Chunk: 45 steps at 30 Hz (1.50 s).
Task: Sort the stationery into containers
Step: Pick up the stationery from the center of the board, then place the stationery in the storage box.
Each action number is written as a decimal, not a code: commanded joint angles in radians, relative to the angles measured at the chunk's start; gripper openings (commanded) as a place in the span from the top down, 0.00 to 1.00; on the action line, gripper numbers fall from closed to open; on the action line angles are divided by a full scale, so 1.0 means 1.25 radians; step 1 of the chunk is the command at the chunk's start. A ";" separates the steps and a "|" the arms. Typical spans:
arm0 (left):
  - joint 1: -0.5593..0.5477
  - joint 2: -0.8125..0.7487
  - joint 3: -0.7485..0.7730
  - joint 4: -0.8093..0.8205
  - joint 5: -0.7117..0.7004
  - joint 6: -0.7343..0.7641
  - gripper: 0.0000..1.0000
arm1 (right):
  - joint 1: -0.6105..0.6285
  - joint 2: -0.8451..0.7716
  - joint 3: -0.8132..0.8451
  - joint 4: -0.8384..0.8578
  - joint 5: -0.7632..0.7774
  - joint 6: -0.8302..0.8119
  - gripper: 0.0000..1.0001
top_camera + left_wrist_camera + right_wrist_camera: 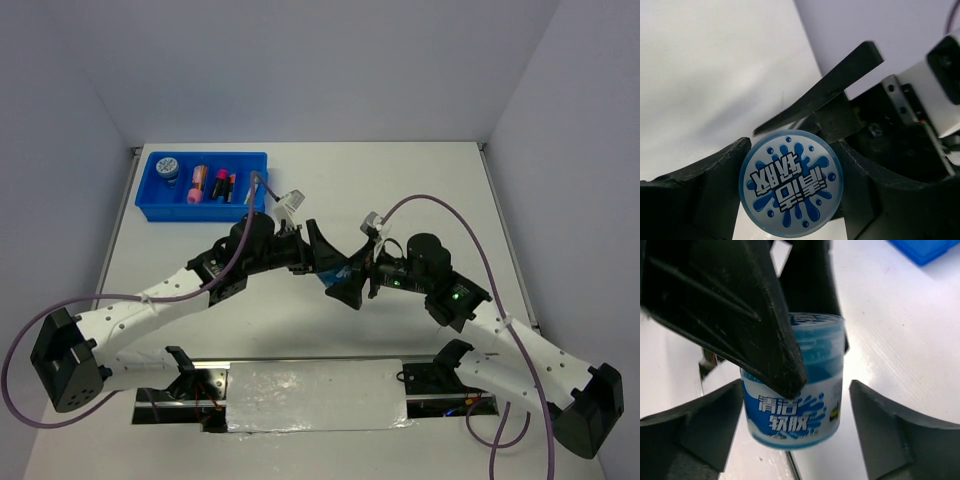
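Blue jar (791, 180), its splash-printed lid facing me, sits clamped between the fingers of my left pincer (322, 262) over the middle of the counter. My right pincer (795, 425) gapes wide around the same jar, gripping nothing. Well apart, the blue tray (152, 208) lies at the far left corner.

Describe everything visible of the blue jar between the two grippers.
The round jar looks like translucent blue plastic, with a blue-and-white splash label and a printed lid. The left gripper clamps it at the lid, fingers touching both sides. The right gripper stands open, one finger either side of its body.
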 commanded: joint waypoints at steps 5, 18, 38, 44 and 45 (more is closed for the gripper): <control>0.036 -0.041 0.196 -0.289 -0.304 0.166 1.00 | 0.001 -0.063 -0.002 0.002 0.277 0.071 0.00; 0.692 0.399 0.574 -0.407 -0.564 0.280 1.00 | 0.002 -0.221 -0.069 -0.094 0.324 0.180 0.00; 0.845 0.647 0.655 -0.242 -0.508 0.424 0.97 | 0.002 -0.209 -0.071 -0.017 0.164 0.198 0.00; 0.846 0.666 0.680 -0.231 -0.488 0.438 0.88 | 0.002 -0.217 -0.066 -0.033 0.168 0.195 0.00; 0.846 0.669 0.686 -0.232 -0.484 0.440 0.86 | 0.002 -0.219 -0.064 -0.045 0.168 0.190 0.00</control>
